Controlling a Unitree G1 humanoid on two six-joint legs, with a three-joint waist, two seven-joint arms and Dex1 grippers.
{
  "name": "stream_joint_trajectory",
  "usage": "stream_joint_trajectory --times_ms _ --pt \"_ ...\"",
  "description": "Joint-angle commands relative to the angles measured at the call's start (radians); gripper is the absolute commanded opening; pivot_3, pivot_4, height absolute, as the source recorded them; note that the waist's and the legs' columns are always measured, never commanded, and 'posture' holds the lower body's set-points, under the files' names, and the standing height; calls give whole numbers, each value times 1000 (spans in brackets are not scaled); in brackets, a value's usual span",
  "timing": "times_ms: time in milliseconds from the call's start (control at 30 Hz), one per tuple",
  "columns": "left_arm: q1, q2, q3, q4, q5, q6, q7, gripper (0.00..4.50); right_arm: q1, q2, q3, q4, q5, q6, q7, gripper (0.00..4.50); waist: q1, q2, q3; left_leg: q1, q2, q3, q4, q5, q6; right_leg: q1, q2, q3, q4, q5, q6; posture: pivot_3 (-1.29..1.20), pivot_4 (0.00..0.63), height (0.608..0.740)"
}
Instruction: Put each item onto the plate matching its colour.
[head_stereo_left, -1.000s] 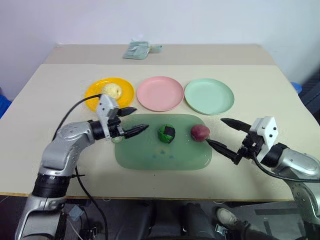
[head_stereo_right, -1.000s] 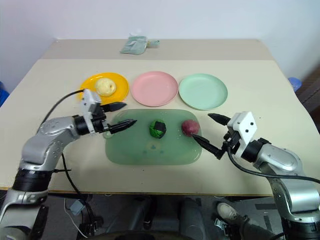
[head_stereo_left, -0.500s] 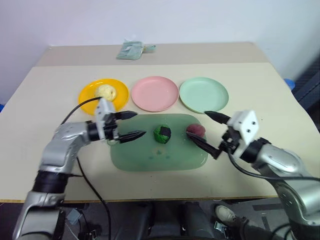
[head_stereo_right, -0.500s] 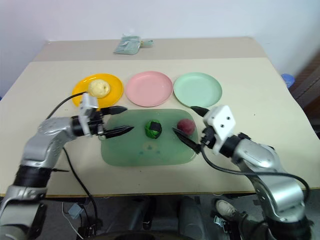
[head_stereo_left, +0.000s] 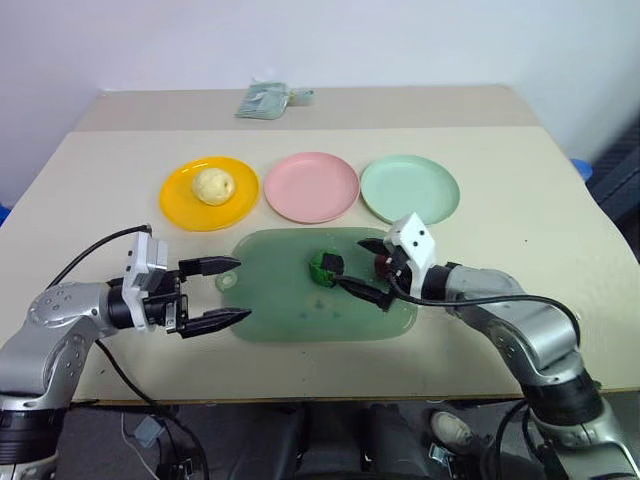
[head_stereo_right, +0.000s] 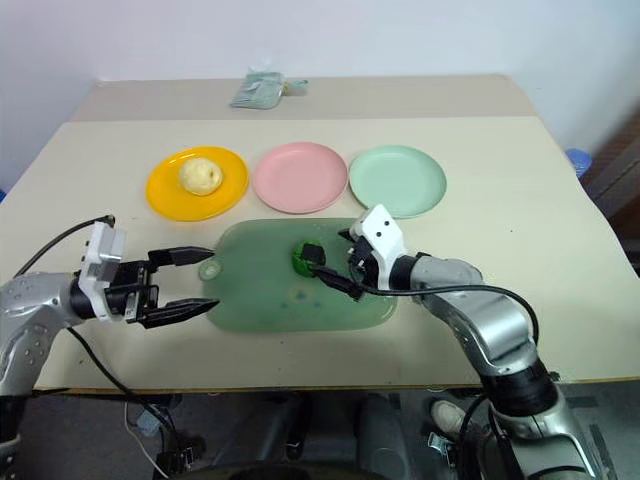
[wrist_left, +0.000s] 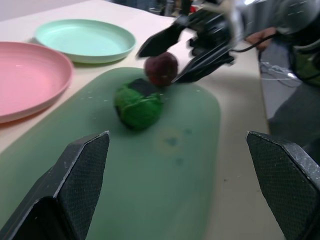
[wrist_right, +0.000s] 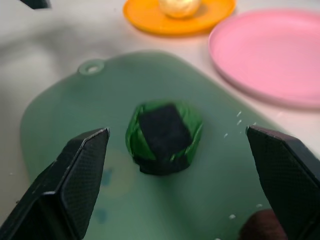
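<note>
The pale yellow item (head_stereo_left: 213, 185) lies on the orange-yellow plate (head_stereo_left: 180, 198). The pink plate (head_stereo_left: 311, 186) and the mint green plate (head_stereo_left: 410, 189) stand bare beside it. On the sage green mat (head_stereo_left: 290, 310) sit the green item with a black patch (head_stereo_left: 326, 266) and the maroon item (wrist_left: 161, 69). My right gripper (head_stereo_left: 352, 264) is open over the mat, pointing at the green item, which lies just ahead of its fingertips. The maroon item sits between its fingers, close to one of them. My left gripper (head_stereo_left: 243, 289) is open at the mat's left edge, holding nothing.
A folded pale green cloth (head_stereo_left: 272, 98) lies at the back of the table. The plates stand in a row behind the mat. A black cable (head_stereo_left: 95, 250) arcs above my left arm. Bare tabletop stretches to the right of the mat.
My left gripper drew back off the mat toward the near left. My right gripper swung left over the mat, up to the maroon and green items. The items stayed put.
</note>
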Motion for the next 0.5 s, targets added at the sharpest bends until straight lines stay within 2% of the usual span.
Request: stream_joint_trajectory --times_ms 33,500 --pt "30 15 48 -70 -26 6 26 4456 -60 31 7 39 9 13 34 4500 0 0 0 0 0 0 0 0 0 0 0 0 0 0 0 0 150 740" --pt "107 -24 56 -147 -7 -30 119 4456 -149 104 74 202 -30 36 112 4500 2 0 0 0 0 0 -1 0 0 0 0 0 0 0 0 0 150 740"
